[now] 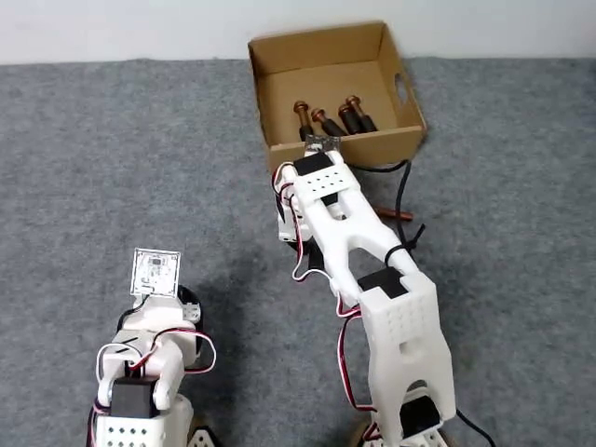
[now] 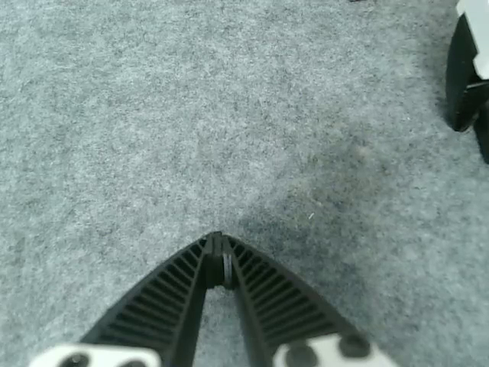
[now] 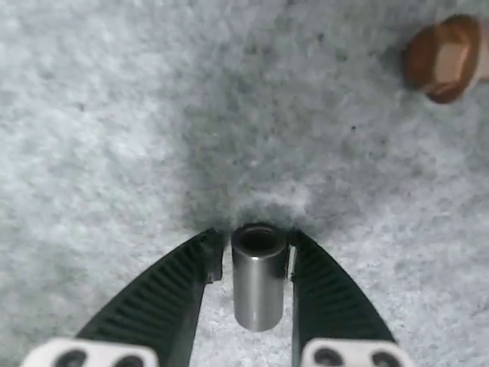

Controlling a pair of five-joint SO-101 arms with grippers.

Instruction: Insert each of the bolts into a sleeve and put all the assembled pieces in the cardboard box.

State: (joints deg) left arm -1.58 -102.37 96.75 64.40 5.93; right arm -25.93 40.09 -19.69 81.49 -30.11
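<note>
A silver metal sleeve (image 3: 258,287) stands upright between the fingers of my right gripper (image 3: 258,241), which is closing on it just above the grey carpet. A copper-coloured bolt (image 3: 447,57) lies on the carpet a short way off; its shaft (image 1: 396,214) pokes out beside the right arm (image 1: 321,182). The cardboard box (image 1: 321,45) at the back holds several bolts in sleeves (image 1: 332,118). My left gripper (image 2: 218,243) is shut with nothing in it, pointing at bare carpet; its arm (image 1: 154,345) is folded at the front left.
The right arm stretches from the front edge up to the box's near wall (image 1: 345,144), with black cables (image 1: 402,191) trailing beside it. Part of the right arm (image 2: 466,76) shows at the edge of the left wrist view. Grey carpet covers the table.
</note>
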